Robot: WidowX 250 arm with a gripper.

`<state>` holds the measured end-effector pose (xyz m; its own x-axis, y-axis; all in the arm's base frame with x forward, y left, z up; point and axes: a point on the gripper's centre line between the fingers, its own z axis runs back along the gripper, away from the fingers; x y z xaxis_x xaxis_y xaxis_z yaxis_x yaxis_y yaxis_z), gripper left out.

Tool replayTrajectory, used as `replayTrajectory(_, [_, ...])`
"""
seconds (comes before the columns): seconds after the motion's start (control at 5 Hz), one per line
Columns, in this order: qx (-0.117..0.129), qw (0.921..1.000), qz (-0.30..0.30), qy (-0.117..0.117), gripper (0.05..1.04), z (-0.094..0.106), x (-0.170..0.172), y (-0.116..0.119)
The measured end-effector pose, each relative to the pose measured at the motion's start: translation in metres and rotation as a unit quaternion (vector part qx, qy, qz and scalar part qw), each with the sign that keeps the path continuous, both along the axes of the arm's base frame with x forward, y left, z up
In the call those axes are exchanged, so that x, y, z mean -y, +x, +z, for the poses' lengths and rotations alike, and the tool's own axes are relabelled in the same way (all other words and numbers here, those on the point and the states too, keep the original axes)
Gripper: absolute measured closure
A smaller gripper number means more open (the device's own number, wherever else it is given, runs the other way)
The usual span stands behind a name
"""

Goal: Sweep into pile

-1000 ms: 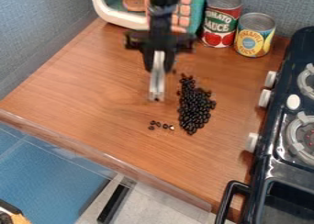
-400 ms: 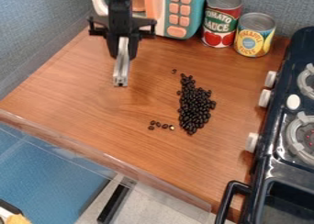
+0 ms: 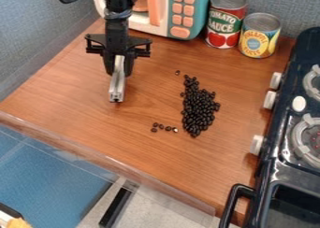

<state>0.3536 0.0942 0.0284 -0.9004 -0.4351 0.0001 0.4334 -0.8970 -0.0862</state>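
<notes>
Stray beans (image 3: 168, 128): A few small black ones sit on the wooden counter (image 3: 75, 101), near side, just beside the big pile (image 3: 200, 108). I think these should go in first.
Big pile: Long and bumpy, between the stray beans and the toy stove (image 3: 299, 147). Most of the beans are here, so I guess the job is nearly done.
My gripper (image 3: 119, 74): It has a thin silver bar (image 3: 116, 90) pinched in it, pointing down, well apart from the pile. I can't tell if the bar touches the wood.
Good push: I should go to the outer side of the strays, set the bar low, and slide slowly toward the stove. I should stop when they meet the pile, or it could spread.
Lone bean (image 3: 178, 73): It sits just past the pile's far tip. A tiny nudge back toward me should do.
</notes>
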Motion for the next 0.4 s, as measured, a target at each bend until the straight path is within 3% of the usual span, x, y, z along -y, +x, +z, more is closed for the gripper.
replayTrajectory(0.2, [-0.021, 0.9997, 0.014, 0.002, 0.358, -0.010, -0.004, -0.006])
replayTrajectory(0.4, [-0.027, 0.9993, 0.026, -0.004, 0.098, -0.003, -0.016, -0.011])
